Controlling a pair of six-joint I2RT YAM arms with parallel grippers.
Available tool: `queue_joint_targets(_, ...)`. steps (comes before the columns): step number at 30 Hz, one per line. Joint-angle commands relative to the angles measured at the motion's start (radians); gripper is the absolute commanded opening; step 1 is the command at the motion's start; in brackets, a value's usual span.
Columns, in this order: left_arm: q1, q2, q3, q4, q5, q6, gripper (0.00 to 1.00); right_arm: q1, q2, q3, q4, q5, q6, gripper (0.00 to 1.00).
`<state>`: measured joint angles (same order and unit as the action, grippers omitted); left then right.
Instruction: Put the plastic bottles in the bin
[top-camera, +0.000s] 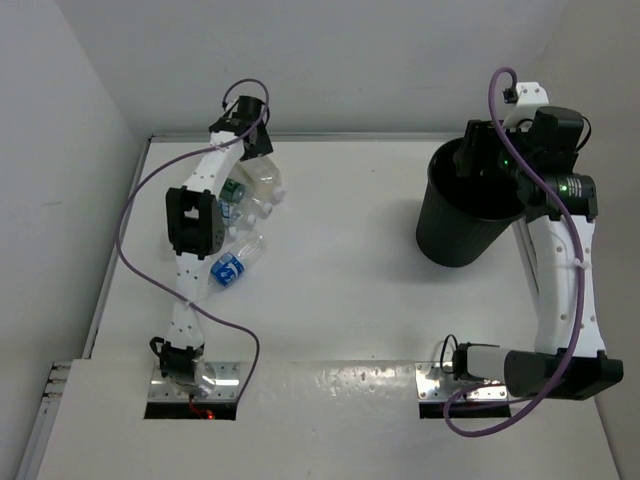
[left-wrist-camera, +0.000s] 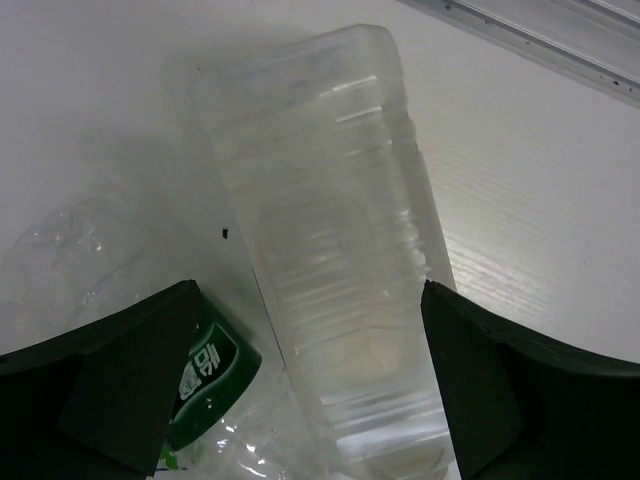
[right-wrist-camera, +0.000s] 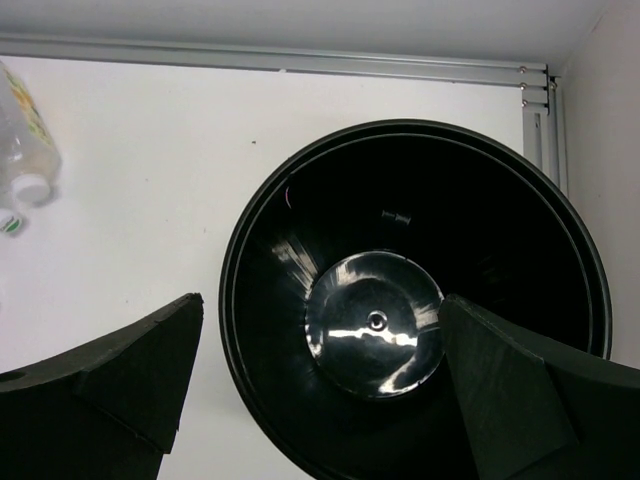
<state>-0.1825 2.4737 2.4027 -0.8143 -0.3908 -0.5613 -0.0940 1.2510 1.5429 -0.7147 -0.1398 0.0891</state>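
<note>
2 hands, both released, jaws wide, nothing held. Left hand (left-wrist-camera: 315, 385) straddles the large clear bottle (left-wrist-camera: 330, 220), 1 finger on each flank, apparently lined up to grasp across its width; a green-labelled bottle (left-wrist-camera: 205, 375) lies just beside, crowding 1 finger. Right hand (right-wrist-camera: 320, 400) hovers over the bin (right-wrist-camera: 235, 290), whose visible floor holds no bottles. Bare tabletop (top-camera: 340, 280) between bottle cluster and bin leaves open room for the carry; the rear tabletop edge lies near the bottles.
</note>
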Motion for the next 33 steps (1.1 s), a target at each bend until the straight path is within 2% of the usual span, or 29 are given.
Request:
queue_joint_targets(1,0.026,0.046,0.053,-0.003,-0.014,-0.015,1.0,-0.001,0.017,0.017,0.02,0.008,-0.006,1.0)
queue_joint_targets(8,0.057,0.077,0.062,0.038,0.058,-0.015,1.0,0.0,0.033,0.026,0.012,0.017,-0.011,1.0)
queue_joint_targets(13,0.077,0.01,-0.075,0.038,0.09,-0.048,1.0,0.0,0.033,0.029,0.008,0.029,-0.023,1.0)
queue_joint_targets(16,0.086,-0.001,-0.105,0.049,0.108,-0.058,1.0,0.0,0.03,0.011,0.006,0.031,-0.026,1.0)
queue_joint_targets(27,0.066,0.057,-0.082,0.067,0.004,-0.049,1.0,-0.001,0.045,0.013,0.001,0.02,-0.032,1.0)
queue_joint_targets(33,0.066,0.045,-0.152,0.058,0.038,0.003,1.0,0.0,0.053,0.014,-0.005,0.022,-0.045,1.0)
